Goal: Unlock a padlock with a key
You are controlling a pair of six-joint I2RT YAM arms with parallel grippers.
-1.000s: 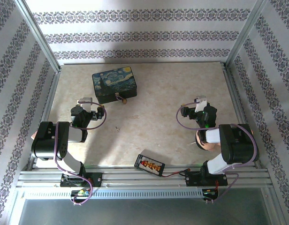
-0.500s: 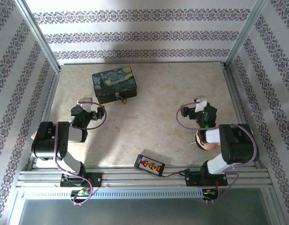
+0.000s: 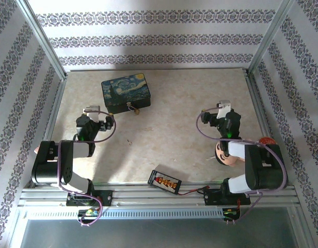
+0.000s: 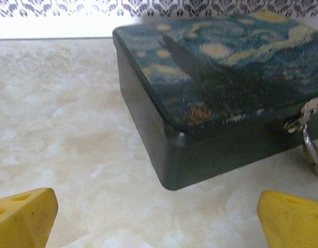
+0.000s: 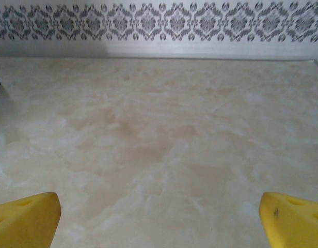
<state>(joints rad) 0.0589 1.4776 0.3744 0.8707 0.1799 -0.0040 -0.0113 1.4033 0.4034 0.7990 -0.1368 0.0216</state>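
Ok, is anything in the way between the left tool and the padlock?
Nothing visible. The left tool, open, faces the dark blue box. The padlock hangs at the box's near front wall, with bare table between them. The key lies apart, nearer the arms.

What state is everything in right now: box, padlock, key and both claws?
box: lid shut.
padlock: hanging from the hasp on the box, shackle looks closed.
key: lying loose on the table, apart from the padlock, not held.
left claw: open, empty.
right claw: open, empty.
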